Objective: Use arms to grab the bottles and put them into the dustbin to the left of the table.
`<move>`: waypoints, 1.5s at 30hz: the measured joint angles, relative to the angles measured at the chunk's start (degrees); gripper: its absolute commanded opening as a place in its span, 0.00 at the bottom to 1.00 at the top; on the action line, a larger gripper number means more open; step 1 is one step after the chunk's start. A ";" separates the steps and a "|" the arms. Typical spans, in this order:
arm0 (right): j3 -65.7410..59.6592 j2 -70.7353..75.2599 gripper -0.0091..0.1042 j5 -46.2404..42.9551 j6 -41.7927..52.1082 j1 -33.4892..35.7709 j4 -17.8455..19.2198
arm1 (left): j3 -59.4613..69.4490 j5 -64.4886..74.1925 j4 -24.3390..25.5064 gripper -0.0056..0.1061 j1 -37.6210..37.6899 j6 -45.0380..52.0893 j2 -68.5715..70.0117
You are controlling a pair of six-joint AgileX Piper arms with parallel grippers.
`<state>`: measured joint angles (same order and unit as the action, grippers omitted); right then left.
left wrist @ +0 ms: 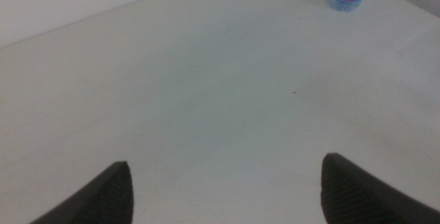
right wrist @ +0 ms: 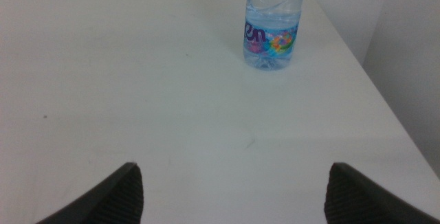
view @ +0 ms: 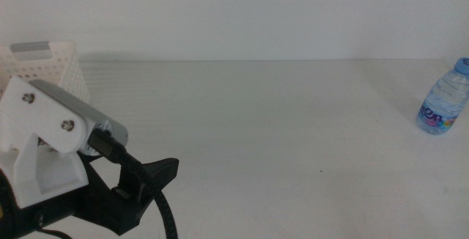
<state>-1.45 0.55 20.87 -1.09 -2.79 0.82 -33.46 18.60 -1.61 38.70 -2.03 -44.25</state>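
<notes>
Left gripper [view: 150,180]: closest thing to the middle camera, low on the left side, pointing out over the table. Its wrist view shows the two dark jaws spread wide with nothing between them, so it's empty.

Right gripper [right wrist: 230,196]: not in the middle view at all, only its own wrist cam shows it. Jaws wide apart too, nothing held, aimed pretty much straight at the bottle.

Table [view: 278,136]: plain white, and bare between the grippers and the bottle apart from a tiny dark speck.

Water bottle [view: 442,97]: standing upright near the far right edge, blue cap on top, so its long axis is vertical. Only bottle I can see in any view.

Which arm is nearer: looks like the right one. The bottle sits fairly close ahead of its jaws, slightly off centre, while from the left wrist cam it's well across the table and half cut off.

Dustbin [view: 51,67]: white holey basket at the far left, behind the left arm. Only the middle view shows it; neither wrist cam does.

My guess: right arm grabs it from the side.
</notes>
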 measured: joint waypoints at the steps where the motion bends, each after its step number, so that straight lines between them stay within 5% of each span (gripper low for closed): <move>1: 0.36 -0.43 0.78 0.60 0.00 0.00 0.00 | 0.00 0.00 0.00 0.84 0.00 0.00 0.00; 15: 18.72 -33.05 0.78 0.74 0.00 0.00 1.48 | 0.00 0.00 0.00 0.84 0.00 -0.06 0.00; 21: 19.82 -43.37 0.78 -6.24 0.00 0.00 2.07 | 0.00 0.00 0.00 0.84 0.00 -0.06 0.00; 29: 12.77 -53.81 0.78 -39.27 1.62 0.00 3.05 | 0.00 0.00 0.00 0.84 0.00 -0.06 0.02; 35: 8.09 -64.59 0.78 -62.35 3.18 0.00 -0.09 | 0.00 0.00 0.00 0.84 0.00 -0.06 0.07; 45: 7.80 -79.79 0.78 -81.89 3.01 0.00 -0.82 | 0.00 0.00 0.00 0.84 0.00 -0.06 0.07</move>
<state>6.35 -79.24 -61.02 1.92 -2.79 0.00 -33.46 18.60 -1.61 38.70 -2.09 -44.19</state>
